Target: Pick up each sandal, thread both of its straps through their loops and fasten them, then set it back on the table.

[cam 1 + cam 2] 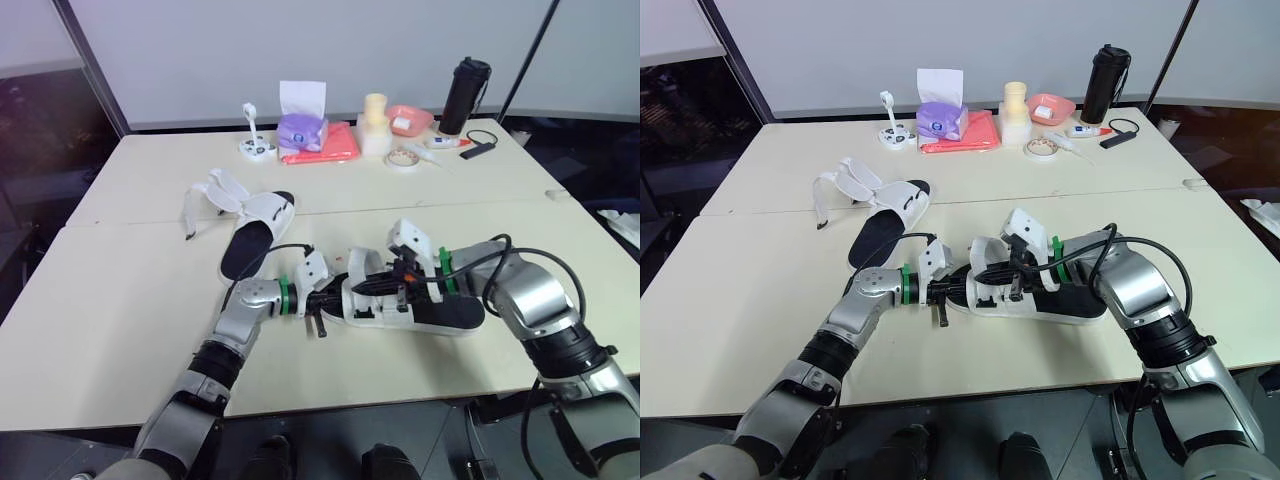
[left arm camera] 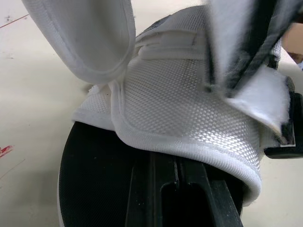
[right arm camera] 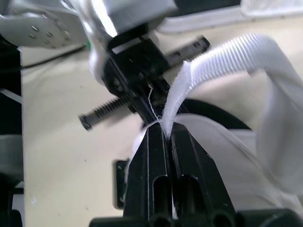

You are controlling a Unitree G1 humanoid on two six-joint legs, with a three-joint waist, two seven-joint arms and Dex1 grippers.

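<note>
Sandal (image 1: 1030, 295) lies near the front edge of the desk (image 1: 760, 330), open room either side, between both grippers. Right gripper (image 3: 164, 126) has its jaws pinched on the strap (image 3: 227, 52). Left gripper (image 1: 955, 291), jaws pressed together, sits at the toe, tips hidden under the mesh upper. Second sandal (image 1: 885, 215) lies farther back, straps loose.

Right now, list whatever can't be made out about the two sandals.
Near sandal: its loops, head views, hidden behind the left gripper and right gripper.
The strap in the right jaws: far end, right wrist view, cut off by the edge.
Far sandal: its loops, head views, too small.
</note>
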